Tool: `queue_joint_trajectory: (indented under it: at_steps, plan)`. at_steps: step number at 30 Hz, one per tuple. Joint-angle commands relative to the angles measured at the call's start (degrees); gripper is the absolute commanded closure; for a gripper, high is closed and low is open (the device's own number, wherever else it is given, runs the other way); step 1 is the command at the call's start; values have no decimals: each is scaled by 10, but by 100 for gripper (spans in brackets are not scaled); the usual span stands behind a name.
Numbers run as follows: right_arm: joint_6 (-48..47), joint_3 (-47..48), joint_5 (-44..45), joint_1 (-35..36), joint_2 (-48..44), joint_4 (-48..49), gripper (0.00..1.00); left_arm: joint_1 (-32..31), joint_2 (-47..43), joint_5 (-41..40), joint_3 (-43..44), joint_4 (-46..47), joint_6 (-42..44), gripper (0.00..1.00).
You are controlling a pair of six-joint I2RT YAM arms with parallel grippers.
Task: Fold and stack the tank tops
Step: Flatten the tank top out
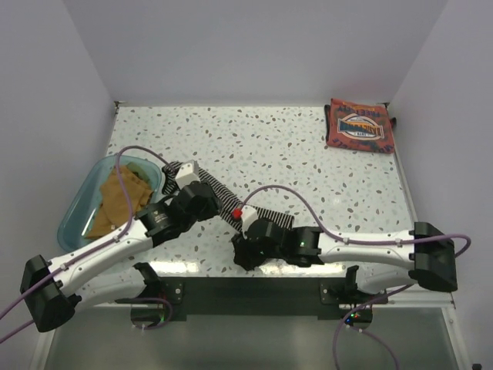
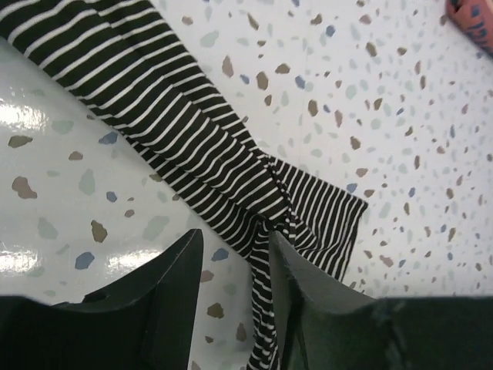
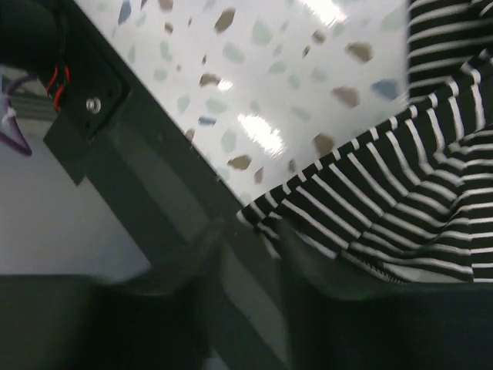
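Right now, the black-and-white striped top (image 1: 216, 191) lies twisted into a long band on the speckled table (image 1: 269, 146), and in the overhead view you see it slant from about 10 o'clock down to about 4 o'clock across the near middle.

Your left gripper (image 2: 235, 243) sits over the band's 10 o'clock part. Its fingers stand apart, and a thin bunched strand of the striped cloth runs down between them, lying against the finger on the 3 o'clock side of the wrist view.

Your right gripper (image 3: 250, 235) is at the 4 o'clock end, close to the table's near edge. The wrist view is blurred, but its fingers show a gap, with the striped hem just at their tips.

The rust-red top (image 1: 360, 126) lies folded, graphic up, in the far corner at 1 o'clock. The mustard tops (image 1: 119, 196) lie heaped in the teal bin (image 1: 77, 212) at 9 o'clock.
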Motion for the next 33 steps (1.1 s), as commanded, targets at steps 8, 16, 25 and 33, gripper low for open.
queue_joint_trajectory:
  at_steps: [8, 16, 25, 33]
  plan:
    - [-57, 9, 175, -39, -98, -76, 22, -28, 76, 174, -68, 87, 55, 54]
    - [-81, -24, 84, -245, -42, -61, 27, -119, 107, 169, -80, 73, 22, 55]
    - [-119, -3, 2, -312, 71, 3, 36, -150, 110, 173, -77, 41, 43, 52]
    - [-126, -5, -4, -325, 82, 8, 37, -175, 99, 144, -81, 9, 34, 47]
